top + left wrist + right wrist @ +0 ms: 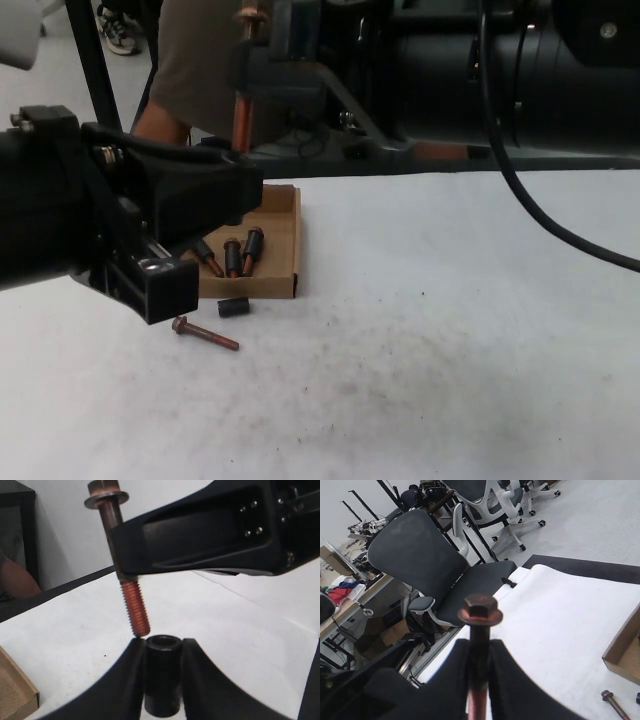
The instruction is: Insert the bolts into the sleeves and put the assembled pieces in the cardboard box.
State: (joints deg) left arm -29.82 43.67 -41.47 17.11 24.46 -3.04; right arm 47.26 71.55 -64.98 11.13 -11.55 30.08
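With the left jaws closed on the upright sleeve (pixel 162 677) and the right jaws clamping the bolt (pixel 134 605) head-up, shift the threaded tip, which sits at the bore's rim, over centre, align both axes, then lower straight.

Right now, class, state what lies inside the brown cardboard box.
Three copper-coloured bolts in black sleeves lie inside; a black arm covers the left part of the box, hiding anything there.
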